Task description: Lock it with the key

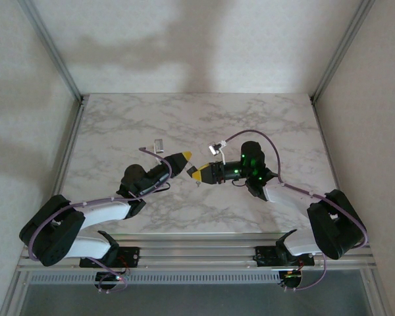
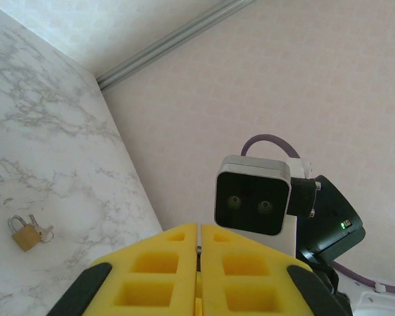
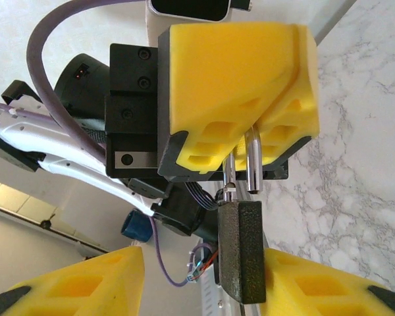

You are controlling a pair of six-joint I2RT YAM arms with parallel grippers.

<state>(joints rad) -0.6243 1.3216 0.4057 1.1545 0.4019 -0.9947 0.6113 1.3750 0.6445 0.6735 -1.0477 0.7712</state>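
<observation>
Over the middle of the marble worktop the two arms meet tip to tip. The left end effector has its yellow pads pressed together, pinching the steel shackle of a dark padlock. Both shackle legs come out from between the pads, and the dark body hangs off one of them toward the other arm. The right end effector is spread, with one finger on each side of that body. In its wrist view the right-hand finger lies just beside or touching the body, and a clear gap stands on the left-hand side. A small metal piece sits where the shackle meets the body, too small to identify. The left arm's black mount and a purple cable crowd the space straight behind the padlock. From the left wrist, the right arm's grey camera housing faces the closed pads at close range. A second, brass padlock lies flat on the worktop, well below the arms, with small keys touching it. Behind it, an aluminium rail marks the corner between the pale walls.
</observation>
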